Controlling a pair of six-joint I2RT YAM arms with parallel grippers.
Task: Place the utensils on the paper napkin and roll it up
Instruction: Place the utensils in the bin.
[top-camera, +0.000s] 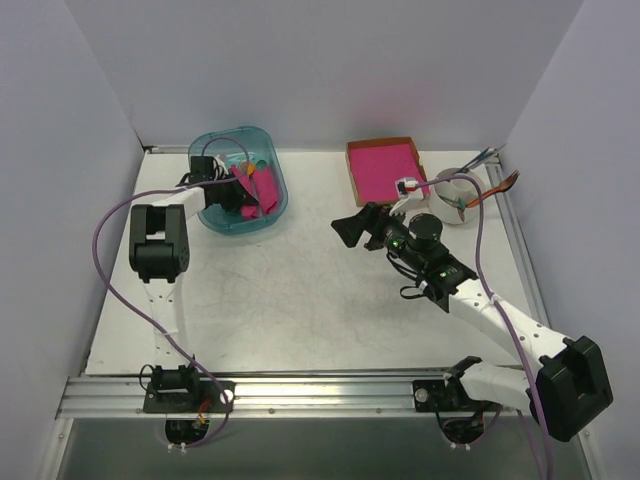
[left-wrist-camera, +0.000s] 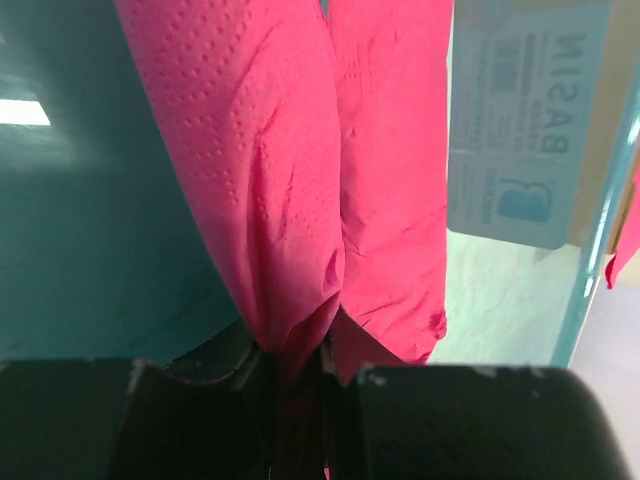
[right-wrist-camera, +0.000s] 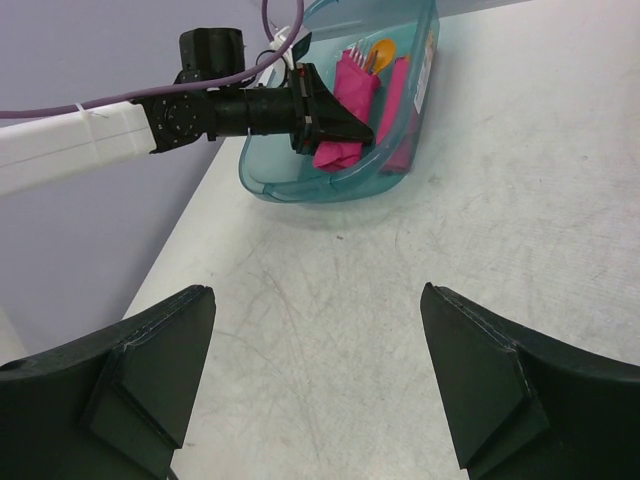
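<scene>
White surface (top-camera: 300, 300), scuffed, walled on three sides. Most of the kit sits along its far edge.

Teal basin (top-camera: 278, 175), far left. A printed label (left-wrist-camera: 520, 150) on its wall shows through in the left wrist view.

Left gripper (top-camera: 238, 190) reaches into the basin. Its jaws are pinched hard on the paper napkin (left-wrist-camera: 300, 170), with the pink folds bunched between the fingertips, so the grip looks like it keeps the wrap from springing open.

Right gripper (top-camera: 345, 228) hangs over the middle of the surface, well apart from the basin and turned toward it. Its jaws are spread wide and hold nothing. Probably parked out of the way.

Cardboard tray (top-camera: 383, 168) with a pink stack, far centre. A white cup (top-camera: 460, 195) of cutlery stands just right of it. Neither is touched.

The napkin sits inside the basin as a roll. The right wrist view shows fork (right-wrist-camera: 356, 48) tines and the orange spoon (right-wrist-camera: 381, 53) bowl poking from its far end, so the utensils seem wrapped in. Judgement: the roll is largely done. I cannot tell how tight it is.
</scene>
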